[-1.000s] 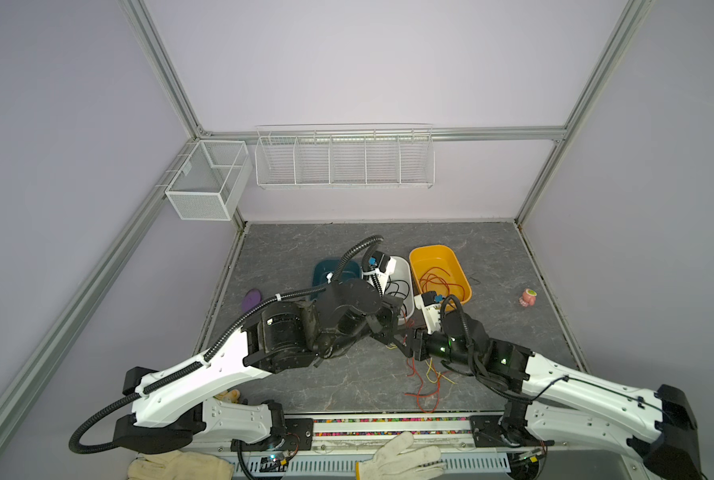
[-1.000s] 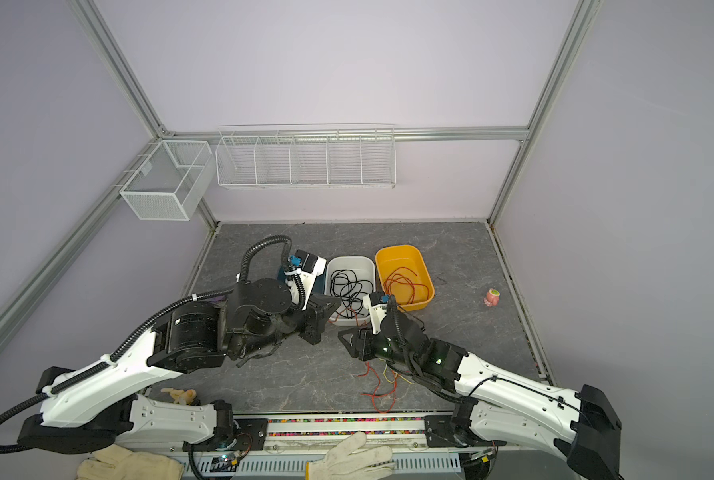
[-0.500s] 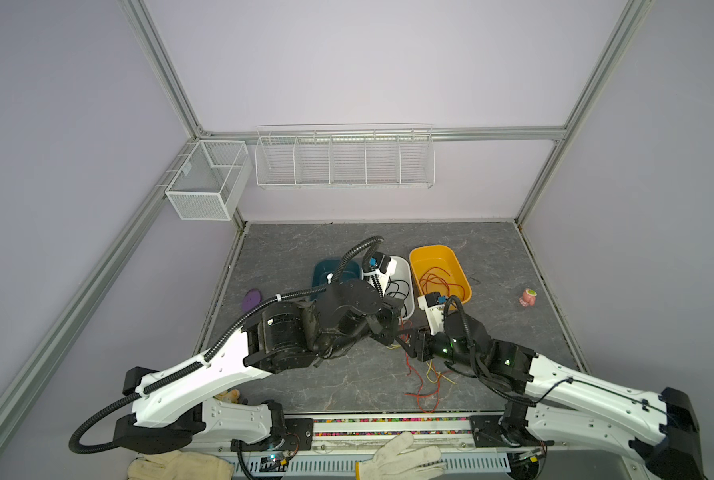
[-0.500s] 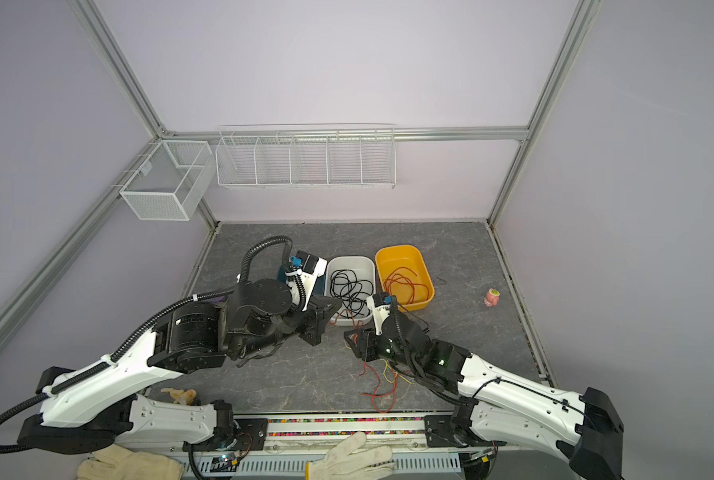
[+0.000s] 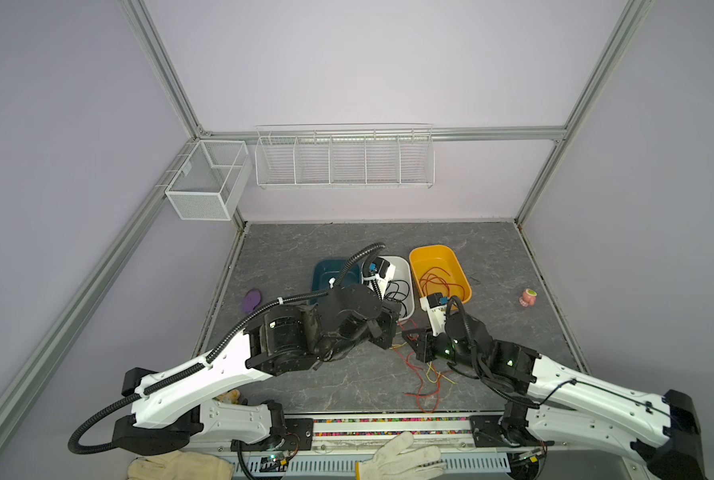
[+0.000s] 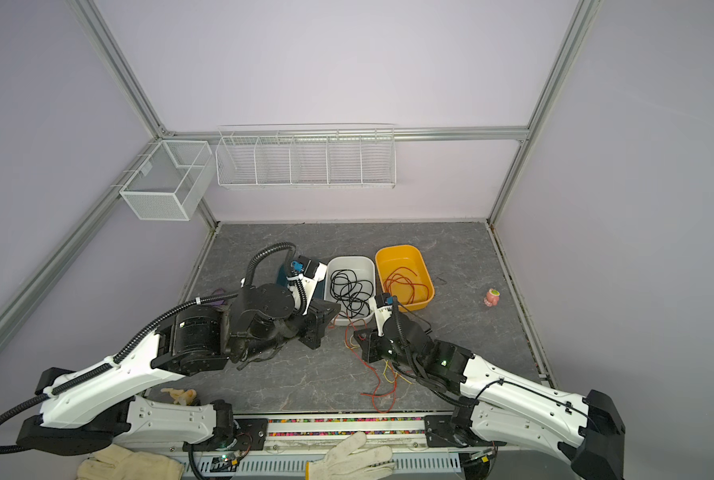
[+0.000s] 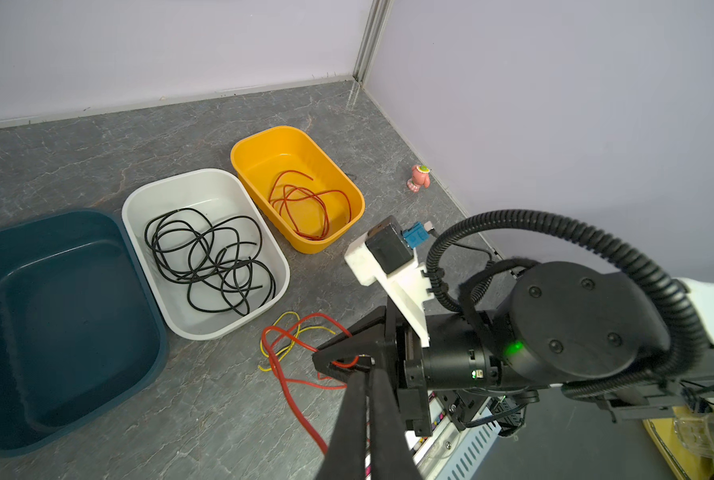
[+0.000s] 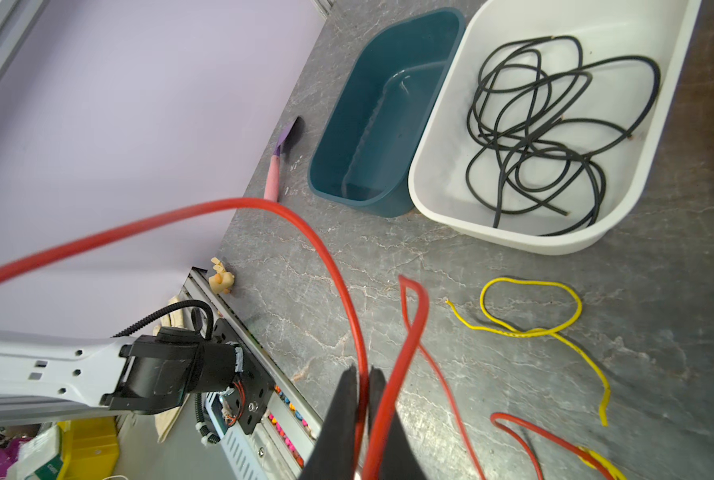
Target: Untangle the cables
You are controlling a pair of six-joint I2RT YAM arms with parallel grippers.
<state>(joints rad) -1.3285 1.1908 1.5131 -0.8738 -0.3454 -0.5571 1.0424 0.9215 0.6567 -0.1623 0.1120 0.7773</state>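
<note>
The right end effector (image 8: 363, 376) is clenched on a red cable (image 8: 334, 266) just in front of the white bin (image 8: 434, 124). The cable arcs up from its fingers, and the rest trails over the surface (image 8: 658, 291). A yellow cable (image 8: 529, 332) lies looped beside it, also in front of the white bin. The left end effector (image 7: 366, 382) is clenched too, its tips well above the right one's; whether it pinches a cable I cannot tell. Black cables (image 8: 534, 137) lie coiled inside the white bin. A second red cable (image 7: 305, 199) sits in the yellow bin (image 7: 318, 245) beside the white bin.
</note>
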